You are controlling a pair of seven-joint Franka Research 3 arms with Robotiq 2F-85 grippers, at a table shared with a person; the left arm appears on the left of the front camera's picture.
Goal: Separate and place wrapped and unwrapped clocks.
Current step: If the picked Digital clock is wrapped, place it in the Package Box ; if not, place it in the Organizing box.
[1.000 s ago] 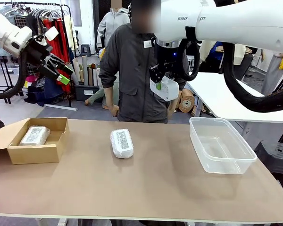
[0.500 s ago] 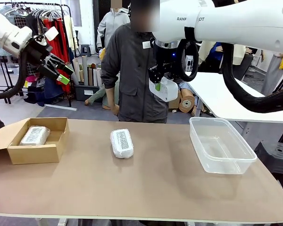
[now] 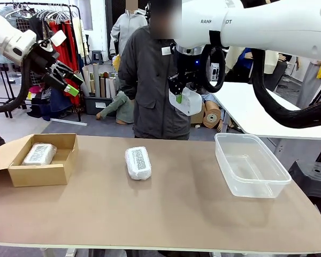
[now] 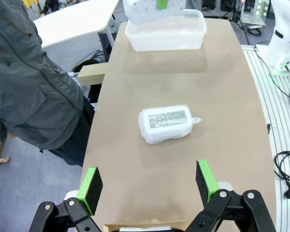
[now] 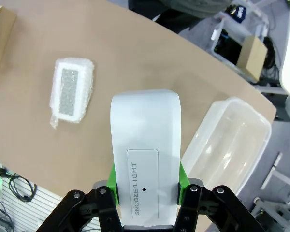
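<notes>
My right gripper (image 5: 146,186) clamps the smooth white rounded bare clock (image 5: 145,140) above the brown table (image 5: 135,58). On my left gripper (image 4: 149,181) the fingers stand wide apart.

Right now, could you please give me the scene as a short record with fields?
Left gripper: open, holding nothing, raised at the robot's left
Right gripper: shut on bare white clock, held above the table
Wrapped clock in box: lying inside cardboard box
Wrapped clock on table: mid-table, untouched
Clear bin: on table, robot's right side
Person: standing at far side
</notes>
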